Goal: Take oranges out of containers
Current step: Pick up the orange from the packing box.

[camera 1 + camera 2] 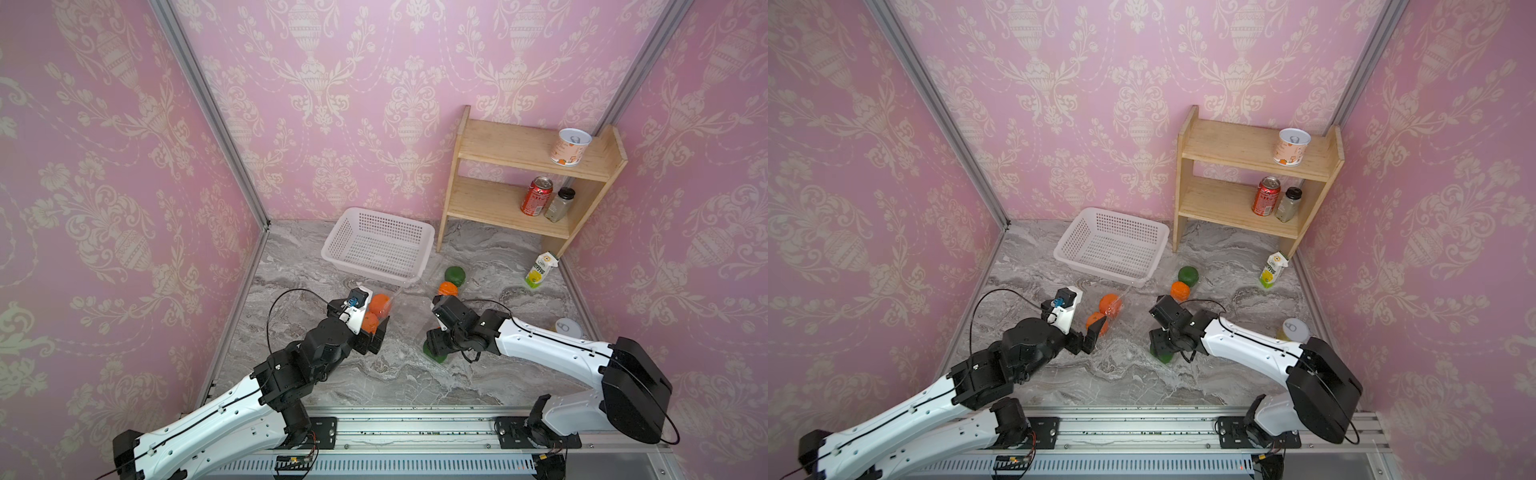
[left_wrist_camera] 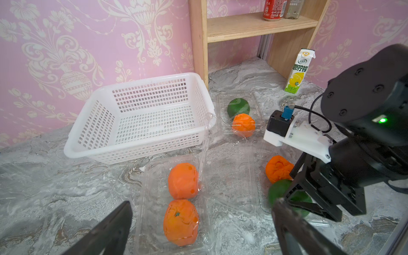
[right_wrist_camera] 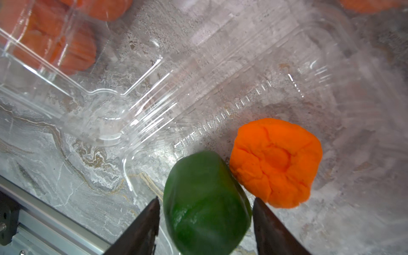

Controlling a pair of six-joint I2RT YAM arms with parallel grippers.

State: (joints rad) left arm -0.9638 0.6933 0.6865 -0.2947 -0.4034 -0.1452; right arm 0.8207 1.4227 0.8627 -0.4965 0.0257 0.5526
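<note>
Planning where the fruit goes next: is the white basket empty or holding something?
Empty: the white basket shows only bare perforated floor in the left wrist view.

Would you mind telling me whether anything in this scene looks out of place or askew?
One thing stands out: the clear lid of the container holding two oranges stands nearly upright instead of lying flat, with its top corner up by the white basket. Nothing looks spilled or broken.

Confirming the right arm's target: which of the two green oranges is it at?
The near green orange, between the fingertips of the right gripper, beside a bright orange one. The other green orange lies farther back, near the basket.
</note>
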